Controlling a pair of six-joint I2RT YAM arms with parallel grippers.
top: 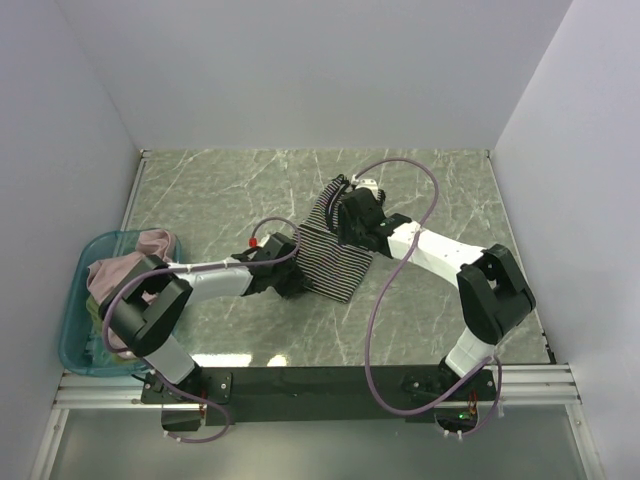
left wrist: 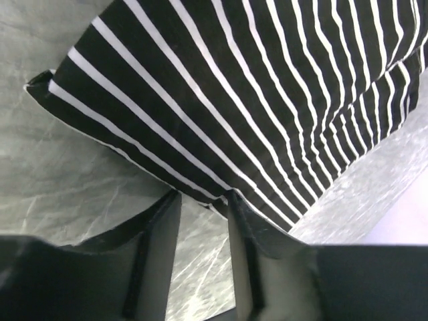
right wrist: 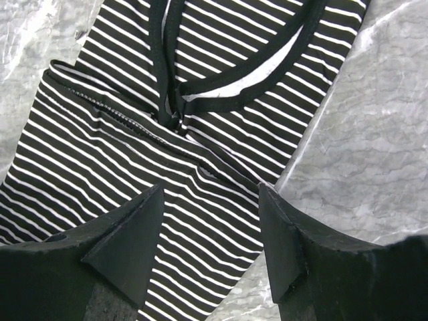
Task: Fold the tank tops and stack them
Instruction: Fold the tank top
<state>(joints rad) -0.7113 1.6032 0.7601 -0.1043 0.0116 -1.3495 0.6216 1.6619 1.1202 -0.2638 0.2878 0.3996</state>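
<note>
Your striped tank top [top: 335,262] lies near the middle of the marble table [top: 210,190], between the two arms, doubled over into a narrower shape. Its long axis runs away from the arm bases toward the back wall, leaning a little. The end with the dark-edged neck and straps points to the far side, under your right arm, and the broad striped end points back toward the bases and your left arm. Your right gripper [right wrist: 210,188] hangs over the strap end with its jaws spread wide. In its wrist view striped cloth fills the gap between them, the dark neck binding lies just beyond the tips, and nothing is pinched. Whether the tips rest on the cloth you cannot tell. Your left gripper [left wrist: 204,199] sits low at the near-left edge of the top with its jaws partly apart, a narrow gap showing bare table between the fingers [left wrist: 159,231]. The cloth's edge runs right at the fingertips and one tip meets it, but no cloth lies in the gap, so that gripper has hold of nothing. At the left side of the table a teal tub [top: 72,320] holds a pink tank top [top: 150,243], crumpled in a heap, well apart from the striped one.
</note>
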